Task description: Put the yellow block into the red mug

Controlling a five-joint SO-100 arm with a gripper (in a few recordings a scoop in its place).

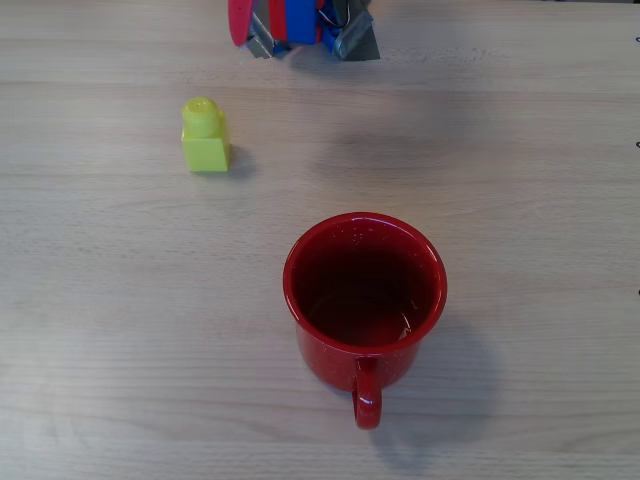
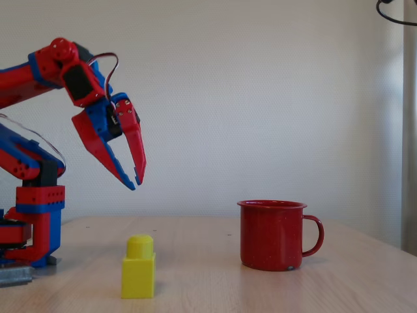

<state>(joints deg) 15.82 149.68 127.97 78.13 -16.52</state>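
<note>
Yellow block (image 2: 138, 267) stands clear of red mug (image 2: 272, 235); tool (image 2: 137, 180) hovers, nearly pressed together.

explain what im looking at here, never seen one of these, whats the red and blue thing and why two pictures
The red and blue thing is a small robot arm. At its end is a gripper, two pointed fingers that pinch things. Here it hangs in the air above the table, fingertips nearly together, holding nothing.

Both pictures show one moment. One camera looks straight down from above; the other stands at table height and looks from the side.

On the wooden table stand a small yellow block with a round stud on top, and a red mug, upright and empty, its handle facing away from the arm. The block stands apart from the mug, nearer the arm.
</note>
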